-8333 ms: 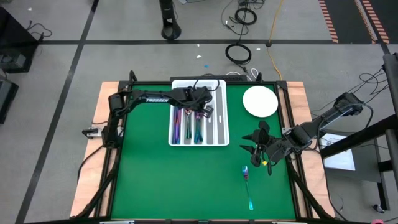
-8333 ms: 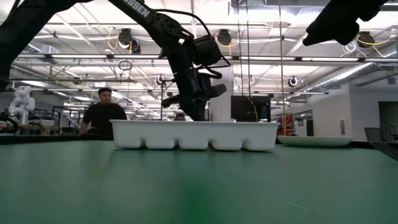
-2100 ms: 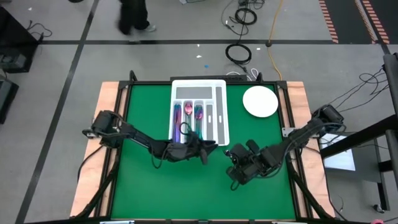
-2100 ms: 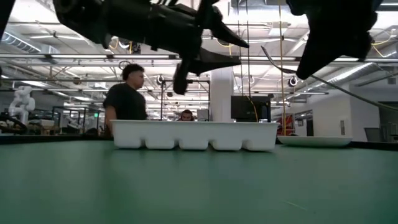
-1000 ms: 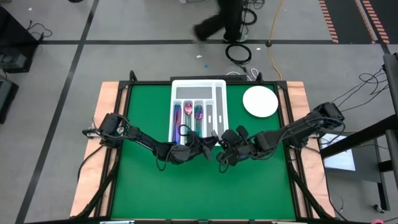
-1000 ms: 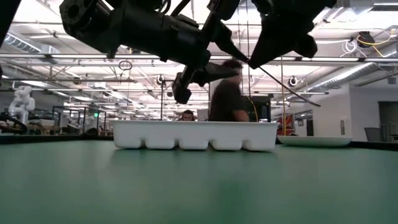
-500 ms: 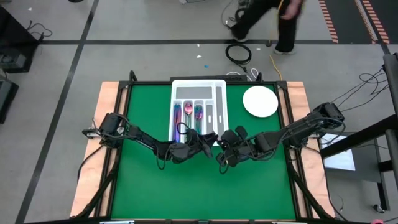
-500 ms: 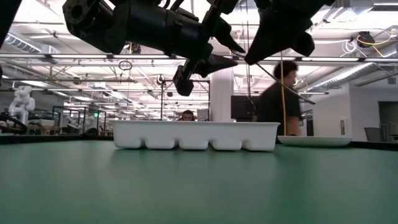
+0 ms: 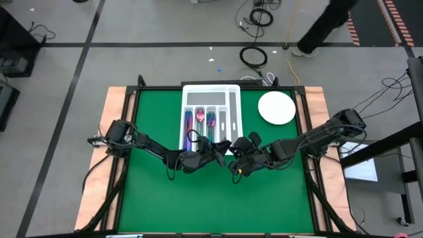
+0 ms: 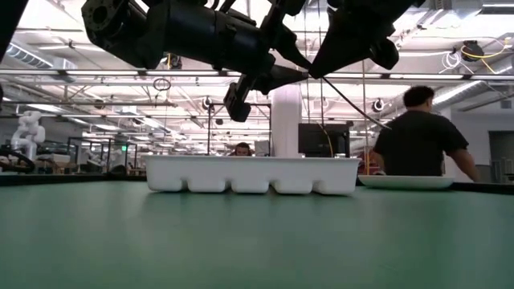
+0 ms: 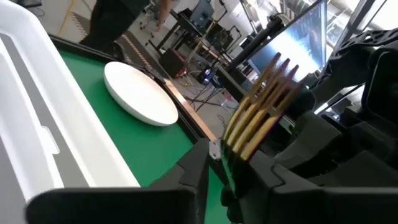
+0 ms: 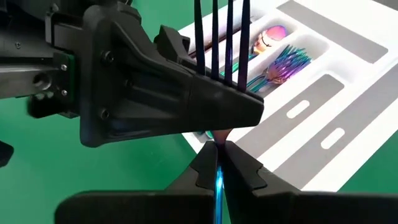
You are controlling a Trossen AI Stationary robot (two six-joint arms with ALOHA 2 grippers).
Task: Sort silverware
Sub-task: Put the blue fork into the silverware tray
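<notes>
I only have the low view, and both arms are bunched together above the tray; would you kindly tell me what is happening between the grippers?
Observer: The right gripper is pinching a fork by its handle.
Operator: Thank you. Where is the left gripper?
Observer: The left gripper faces the right one, at the fork's neck, over one end of the tray.
Operator: Is anything in the tray?
Observer: Yes, sorted silverware lies in some compartments: a spoon and several forks.
</notes>
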